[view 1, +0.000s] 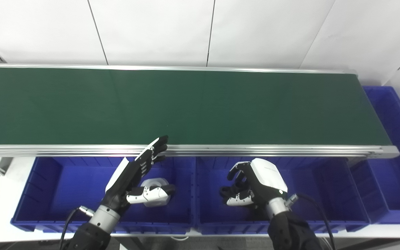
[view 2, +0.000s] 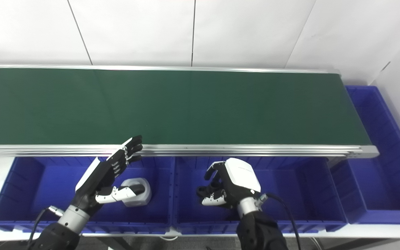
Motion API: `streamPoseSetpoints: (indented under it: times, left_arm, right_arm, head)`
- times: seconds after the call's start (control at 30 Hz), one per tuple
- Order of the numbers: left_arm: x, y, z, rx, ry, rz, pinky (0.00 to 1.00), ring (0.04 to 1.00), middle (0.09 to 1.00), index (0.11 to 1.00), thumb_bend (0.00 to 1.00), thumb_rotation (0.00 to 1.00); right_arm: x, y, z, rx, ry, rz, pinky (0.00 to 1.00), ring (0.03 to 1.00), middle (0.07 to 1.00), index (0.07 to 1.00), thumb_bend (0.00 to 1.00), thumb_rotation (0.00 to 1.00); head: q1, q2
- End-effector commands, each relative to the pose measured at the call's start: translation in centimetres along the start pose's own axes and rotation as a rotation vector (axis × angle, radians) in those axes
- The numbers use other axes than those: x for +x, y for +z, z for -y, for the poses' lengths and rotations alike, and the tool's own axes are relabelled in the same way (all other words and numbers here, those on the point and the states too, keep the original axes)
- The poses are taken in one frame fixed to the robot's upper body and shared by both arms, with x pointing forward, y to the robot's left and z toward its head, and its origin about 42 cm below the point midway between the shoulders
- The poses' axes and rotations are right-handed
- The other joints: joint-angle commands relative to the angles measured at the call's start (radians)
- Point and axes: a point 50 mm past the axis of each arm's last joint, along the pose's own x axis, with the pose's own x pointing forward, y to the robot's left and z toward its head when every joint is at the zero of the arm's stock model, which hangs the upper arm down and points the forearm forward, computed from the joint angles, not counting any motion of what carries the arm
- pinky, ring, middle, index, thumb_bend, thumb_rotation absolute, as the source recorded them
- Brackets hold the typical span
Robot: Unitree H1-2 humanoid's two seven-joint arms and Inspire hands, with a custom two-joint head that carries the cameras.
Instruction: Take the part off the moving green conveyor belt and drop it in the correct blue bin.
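The green conveyor belt [view 1: 186,104] runs across the view and carries no part. A white part [view 2: 140,190] lies on the floor of the left blue bin [view 1: 57,187]. My left hand [view 1: 135,173] hovers over that bin, open, fingers stretched toward the belt's near rail and thumb out above the white part, holding nothing. My right hand [view 1: 255,182] hangs over the middle blue bin [view 1: 318,187] with fingers loosely curled and apart, and nothing in it.
A third blue bin [view 1: 394,139] stands past the belt's right end. An aluminium rail [view 1: 255,150] edges the belt's near side above the bins. A white panelled wall lies behind the belt.
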Motion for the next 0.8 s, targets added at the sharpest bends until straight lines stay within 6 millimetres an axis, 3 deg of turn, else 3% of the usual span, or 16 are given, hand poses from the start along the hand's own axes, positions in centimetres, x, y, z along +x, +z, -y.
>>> streamPoseSetpoints:
  times: [0.0, 0.1, 0.13, 0.17, 0.2, 0.23, 0.27, 0.37, 0.6, 0.77]
  left_arm:
    - [0.7, 1.3, -0.5, 0.016, 0.007, 0.048, 0.88, 0.946, 0.964, 0.936, 0.84, 0.43]
    - [0.6, 1.3, -0.4, 0.014, 0.007, 0.05, 0.88, 0.949, 0.965, 0.938, 0.84, 0.43]
    - [0.6, 1.3, -0.4, 0.016, 0.008, 0.05, 0.88, 0.95, 0.965, 0.939, 0.84, 0.43]
    - [0.6, 1.2, -0.3, 0.017, 0.007, 0.05, 0.88, 0.951, 0.966, 0.939, 0.84, 0.43]
    - [0.6, 1.2, -0.3, 0.018, 0.007, 0.05, 0.87, 0.95, 0.966, 0.939, 0.84, 0.43]
    - [0.5, 1.2, -0.3, 0.018, 0.007, 0.052, 0.87, 0.949, 0.966, 0.939, 0.84, 0.42]
    - [0.5, 1.1, -0.3, 0.018, 0.007, 0.053, 0.87, 0.949, 0.966, 0.939, 0.83, 0.42]
    - [0.3, 1.1, -0.2, 0.015, 0.004, 0.05, 0.88, 0.948, 0.967, 0.941, 0.83, 0.42]
    - [0.0, 1.0, -0.1, 0.019, 0.001, 0.049, 0.88, 0.95, 0.97, 0.937, 0.82, 0.41]
    - [-0.3, 0.7, -0.2, 0.021, -0.002, 0.047, 0.89, 0.954, 0.97, 0.939, 0.82, 0.41]
  right_arm:
    - [0.6, 0.2, 0.4, -0.027, 0.022, -0.008, 0.29, 0.376, 0.49, 0.548, 0.51, 0.0]
    - [1.4, -0.2, -0.5, -0.056, 0.094, -0.043, 0.28, 0.4, 0.498, 0.52, 0.51, 0.0]
    - [1.8, -0.3, -0.7, -0.064, 0.128, -0.057, 0.45, 0.576, 0.657, 0.663, 0.52, 0.13]
    - [2.0, -0.3, -0.8, -0.073, 0.151, -0.065, 0.48, 0.611, 0.69, 0.695, 0.52, 0.16]
    - [2.1, -0.3, -0.9, -0.078, 0.164, -0.069, 0.6, 0.722, 0.791, 0.779, 0.53, 0.26]
    - [2.1, -0.3, -0.9, -0.084, 0.161, -0.065, 0.66, 0.779, 0.843, 0.822, 0.54, 0.32]
    - [2.1, -0.2, -1.0, -0.088, 0.154, -0.061, 0.78, 0.875, 0.911, 0.873, 0.56, 0.42]
    - [1.7, 0.3, -1.1, -0.054, 0.051, -0.018, 0.97, 0.988, 0.989, 0.942, 0.64, 0.55]
    - [0.4, 1.1, -1.3, 0.024, -0.143, 0.04, 1.0, 1.0, 1.0, 0.99, 0.67, 0.64]
    - [-1.2, 2.2, -1.1, 0.13, -0.285, 0.134, 1.0, 1.0, 1.0, 0.996, 0.67, 0.61]
  head:
    - [0.005, -0.001]
    - [0.01, -0.006]
    - [0.012, -0.014]
    - [0.013, -0.018]
    - [0.014, -0.02]
    - [0.015, -0.024]
    - [0.016, -0.028]
    - [0.022, -0.038]
    - [0.032, -0.054]
    - [0.042, -0.076]
